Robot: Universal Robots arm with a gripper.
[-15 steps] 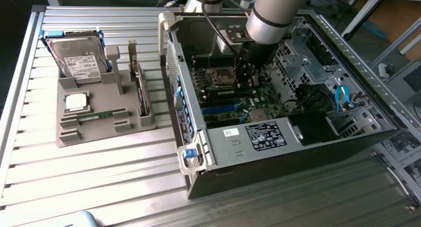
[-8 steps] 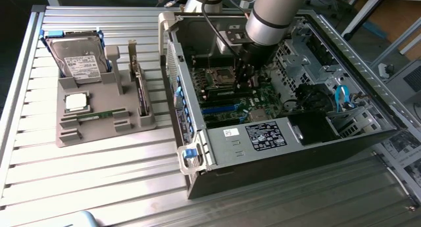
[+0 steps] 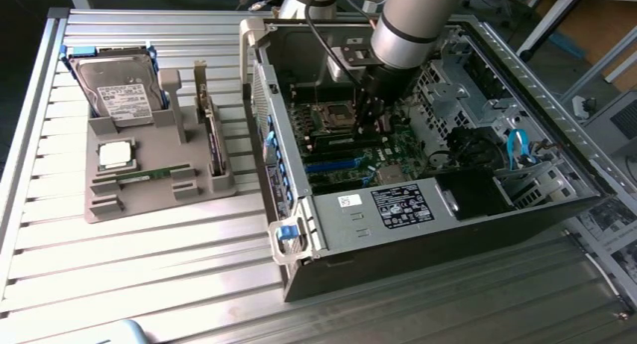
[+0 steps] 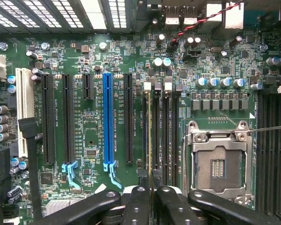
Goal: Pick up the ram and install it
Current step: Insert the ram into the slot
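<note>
The surface (image 3: 119,269) is a top of pale, ribbed metal slats that run across it, with a raised rail along its edge at the exterior view's left. Two things rest directly on it. A grey moulded holder (image 3: 139,197) with slots and upright posts sits near the railed edge, in the far half of the surface. Just beside it, toward the exterior view's right, an open black computer case (image 3: 339,280) lies on its side, covering most of that half and reaching close to the far edge. A small pale blue object (image 3: 127,330) shows at the near edge; what it is cannot be told.
</note>
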